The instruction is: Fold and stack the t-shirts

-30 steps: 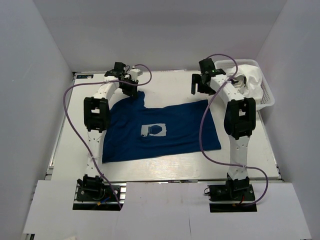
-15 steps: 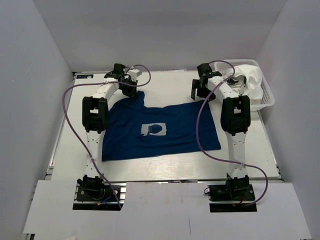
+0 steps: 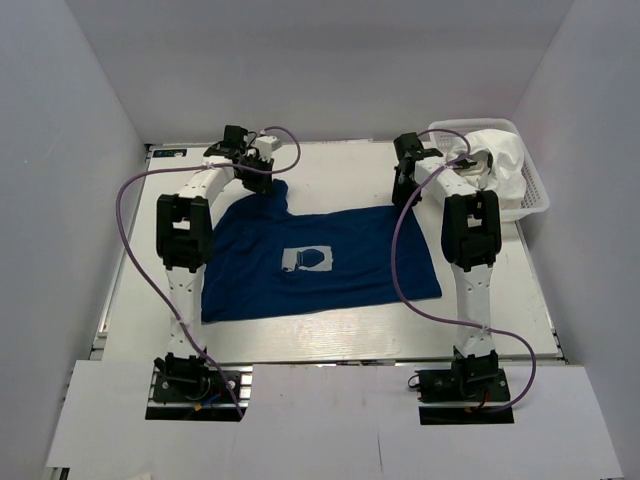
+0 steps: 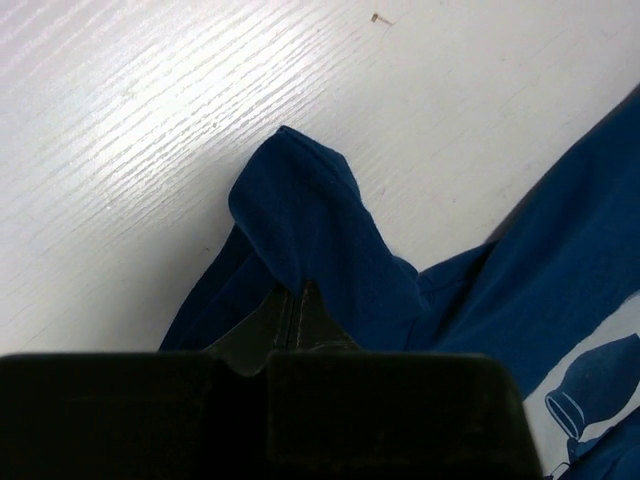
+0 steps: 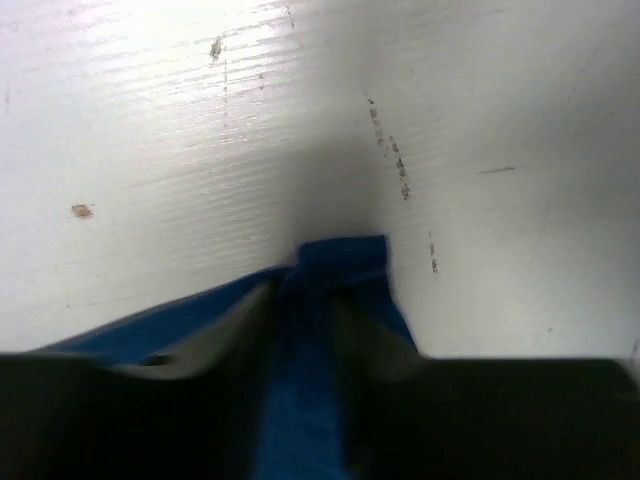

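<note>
Covering most of the overhead view, the white worktop (image 3: 340, 170) is seen with the navy t-shirt (image 3: 350, 275) spread flat across its middle. A white lattice basket (image 3: 537, 200) is set at the far right corner, and the white t-shirt (image 3: 500, 158) is bunched inside it, heaped above the rim. At the far left corner of the navy t-shirt, the left claw (image 4: 300, 297) is pressed together on a raised fold of the cloth, which is lifted off the surface in a small peak. At the far right corner, a tip of the navy cloth is seen between the fingers of the right claw (image 5: 305, 300); whether it is actually pinched cannot be told, since that view is blurred. A pale chest print (image 3: 308, 260) is turned upward near the garment's centre.
</note>
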